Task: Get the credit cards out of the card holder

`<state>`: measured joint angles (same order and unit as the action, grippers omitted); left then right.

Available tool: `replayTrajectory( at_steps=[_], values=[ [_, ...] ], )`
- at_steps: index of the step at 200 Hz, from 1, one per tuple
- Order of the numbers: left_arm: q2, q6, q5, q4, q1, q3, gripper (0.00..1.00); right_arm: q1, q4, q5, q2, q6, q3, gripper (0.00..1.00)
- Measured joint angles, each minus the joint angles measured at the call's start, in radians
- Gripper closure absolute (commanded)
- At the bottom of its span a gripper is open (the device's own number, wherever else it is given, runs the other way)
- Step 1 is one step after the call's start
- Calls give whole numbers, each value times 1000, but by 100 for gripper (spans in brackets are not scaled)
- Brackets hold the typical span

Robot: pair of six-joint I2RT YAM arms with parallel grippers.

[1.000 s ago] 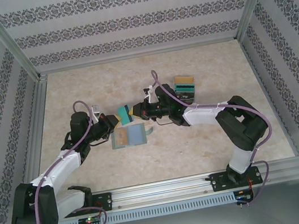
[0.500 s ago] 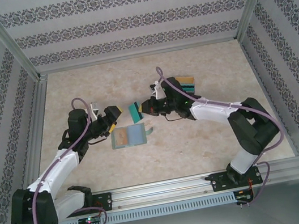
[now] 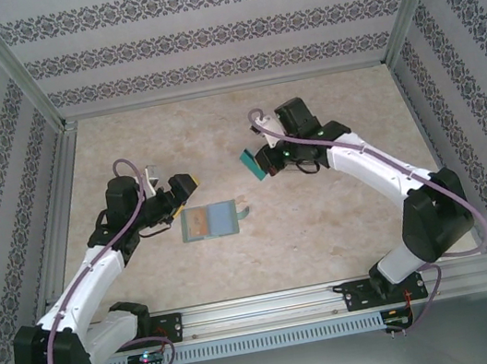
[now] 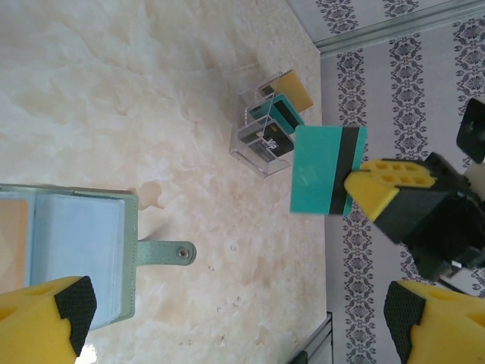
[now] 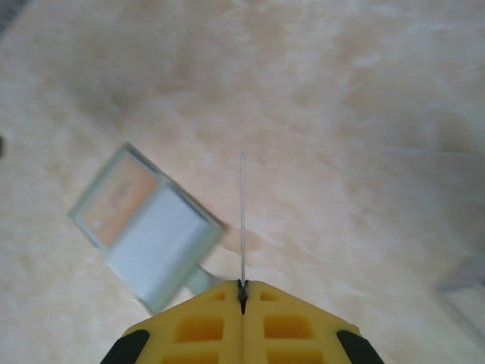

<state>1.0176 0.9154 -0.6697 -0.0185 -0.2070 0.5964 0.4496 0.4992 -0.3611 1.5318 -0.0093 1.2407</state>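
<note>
The right gripper (image 3: pixel 265 161) has its jaws pressed tight on a teal card (image 3: pixel 251 163). It holds the card up in the air, at 2 o'clock from the card holder (image 3: pixel 212 220). It pinches the card just by one end, so most of the card sticks out. If the arm moves fast or bumps something, the card could twist or slip out and fall on the table (image 3: pixel 325 224).

A clear stand (image 4: pixel 261 136) with other cards in it is at 10 o'clock from the teal card in the left wrist view. If the teal card goes there, it could hit the stand or knock a card over, because the stand looks light.

The left gripper (image 3: pixel 178 196) has its jaws spread wide and holds nothing. It is at 11 o'clock from the card holder, very near it. The holder lies open and flat, and a gold card (image 3: pixel 197 224) sits in its 9 o'clock side. The holder is soft and nothing holds it down. A pull on the gold card could drag or lift the whole holder, or flip it shut
</note>
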Motion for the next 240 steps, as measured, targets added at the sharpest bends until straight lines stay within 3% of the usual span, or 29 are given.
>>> replayTrajectory(
  at_steps=[57, 115, 165, 240],
  values=[
    [-31, -34, -8, -43, 0, 0, 1, -41, 98, 237, 0, -315, 39, 100],
    [-32, -49, -15, -49, 0, 0, 1, -41, 30, 486, -3, -680, -38, 100],
    [-47, -50, -19, -50, 0, 0, 1, -55, -40, 529, 36, -880, -41, 100],
    [-56, -56, -19, -66, 0, 0, 1, -96, -50, 505, 126, -938, -39, 100]
  ],
)
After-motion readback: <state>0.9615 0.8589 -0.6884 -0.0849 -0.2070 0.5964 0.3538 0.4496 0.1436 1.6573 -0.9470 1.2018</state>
